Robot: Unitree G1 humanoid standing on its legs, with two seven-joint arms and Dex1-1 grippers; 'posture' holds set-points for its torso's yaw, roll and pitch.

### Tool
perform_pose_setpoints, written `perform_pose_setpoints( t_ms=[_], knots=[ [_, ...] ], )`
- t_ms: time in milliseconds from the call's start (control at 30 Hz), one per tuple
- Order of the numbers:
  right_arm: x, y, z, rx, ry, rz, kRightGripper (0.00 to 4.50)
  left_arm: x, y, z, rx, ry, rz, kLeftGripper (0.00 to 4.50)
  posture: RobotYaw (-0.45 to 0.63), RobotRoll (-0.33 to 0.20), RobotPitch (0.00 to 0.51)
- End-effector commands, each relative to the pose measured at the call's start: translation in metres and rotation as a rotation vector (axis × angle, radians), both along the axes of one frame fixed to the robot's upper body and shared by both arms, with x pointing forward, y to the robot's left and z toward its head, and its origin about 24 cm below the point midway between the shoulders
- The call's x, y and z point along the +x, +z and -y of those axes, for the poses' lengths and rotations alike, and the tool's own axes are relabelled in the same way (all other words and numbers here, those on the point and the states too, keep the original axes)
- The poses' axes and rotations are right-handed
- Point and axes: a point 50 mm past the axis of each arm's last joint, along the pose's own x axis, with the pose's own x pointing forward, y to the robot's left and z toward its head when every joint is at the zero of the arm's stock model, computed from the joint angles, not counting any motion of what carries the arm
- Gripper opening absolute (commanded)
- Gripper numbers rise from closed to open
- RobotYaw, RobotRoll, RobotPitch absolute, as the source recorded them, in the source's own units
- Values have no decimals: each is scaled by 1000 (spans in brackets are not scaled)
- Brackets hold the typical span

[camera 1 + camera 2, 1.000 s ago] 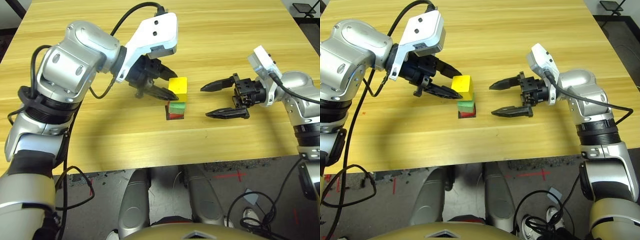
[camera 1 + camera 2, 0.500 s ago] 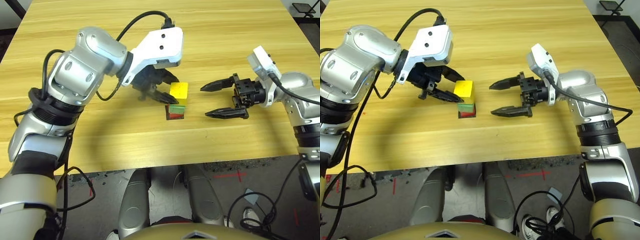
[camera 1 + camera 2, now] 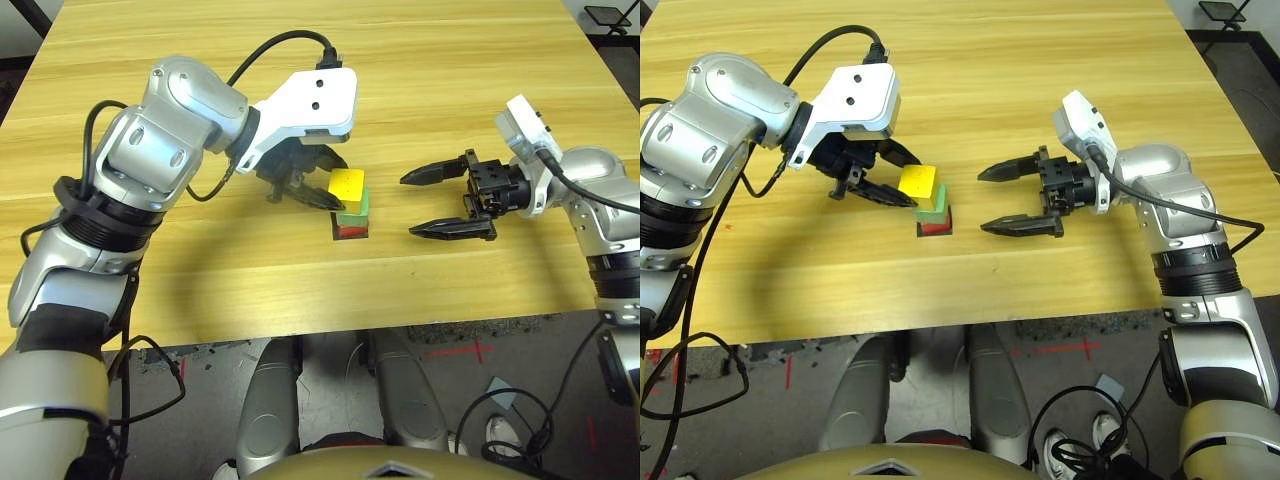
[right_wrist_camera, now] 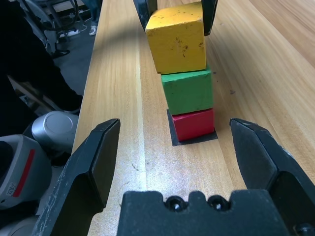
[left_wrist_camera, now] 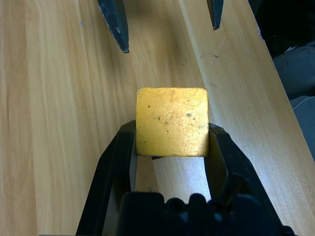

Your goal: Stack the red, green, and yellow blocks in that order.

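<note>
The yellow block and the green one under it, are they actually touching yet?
Touching. In the right wrist view the yellow block sits on the green block with no gap, a little askew.

The yellow block (image 4: 176,37) sits atop the green block (image 4: 188,91), on the red block (image 4: 194,125), mid-surface (image 3: 200,260), between both pincers.

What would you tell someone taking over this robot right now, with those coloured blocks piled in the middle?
Left hand: shut on the yellow block, holding it on top of the green block, a little off to one side.
Right hand: open, empty, beside the stack.
Red block sits on the black patch on the table, green on red.
Done: red and green stacked, yellow brought on top.
Left: square the yellow up if needed, open the left hand, draw it back without knocking the stack.
</note>
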Motion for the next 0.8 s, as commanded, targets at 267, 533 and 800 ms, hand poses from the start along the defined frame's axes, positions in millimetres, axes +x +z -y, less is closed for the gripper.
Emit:
perform_pose_setpoints(
  t_ms=[267,533,800],
  knots=[
    [-4,2,4,0,-6,11,4500,-3,1,8,9,-14,-6,2050,34,-14,287],
    [-4,1,3,5,-8,9,4500,-2,3,10,16,22,-21,2400,34,-7,292],
    [-4,-1,2,12,-9,6,4500,-4,5,8,40,73,-62,4491,40,0,293]
  ],
)
